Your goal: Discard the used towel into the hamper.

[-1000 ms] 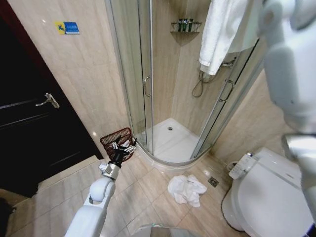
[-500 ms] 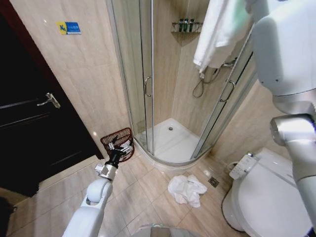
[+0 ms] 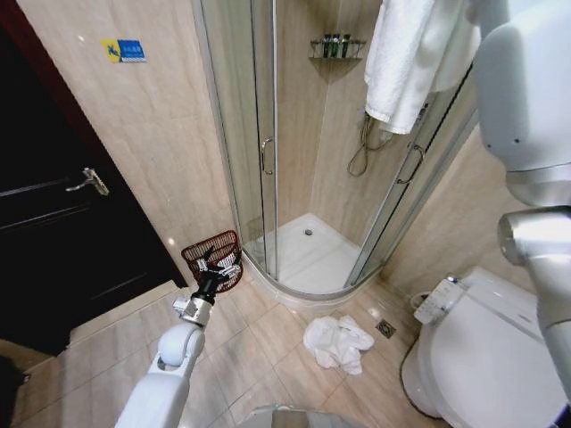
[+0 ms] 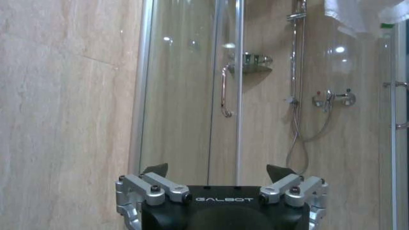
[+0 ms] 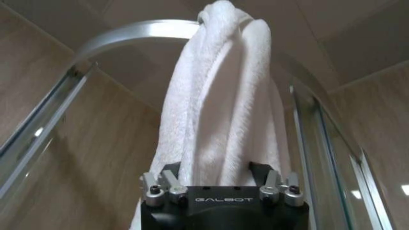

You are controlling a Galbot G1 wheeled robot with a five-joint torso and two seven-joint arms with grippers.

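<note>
Towel (image 3: pixel 406 58), white, hangs high over the curved top rail of the shower enclosure (image 3: pixel 268 152), draped down in front of the glass at the upper right of the head view. In the right wrist view the towel (image 5: pixel 221 105) runs down in thick folds from the rail straight into the right tool (image 5: pixel 216 175); the cloth fills the space between the two fingers, which stand on either side of it. Whether the fingers actually pinch the cloth, I cannot tell.

Hamper (image 3: pixel 214 259), reddish-brown open slats, sits on the tiled floor (image 3: pixel 259 348) against the wall, between the dark door (image 3: pixel 62 232) and the shower glass, well apart from the hanging towel.

Left arm reaches low and forward; left tool (image 3: pixel 214 264) sits in front of the hamper in the head view. Left wrist view: left tool (image 4: pixel 217 172) spread wide, nothing between the fingers, facing the shower door handle (image 4: pixel 225 91).

Second white towel, crumpled (image 3: pixel 337 342), lies on the floor between the shower base and the toilet (image 3: pixel 482 357).
</note>
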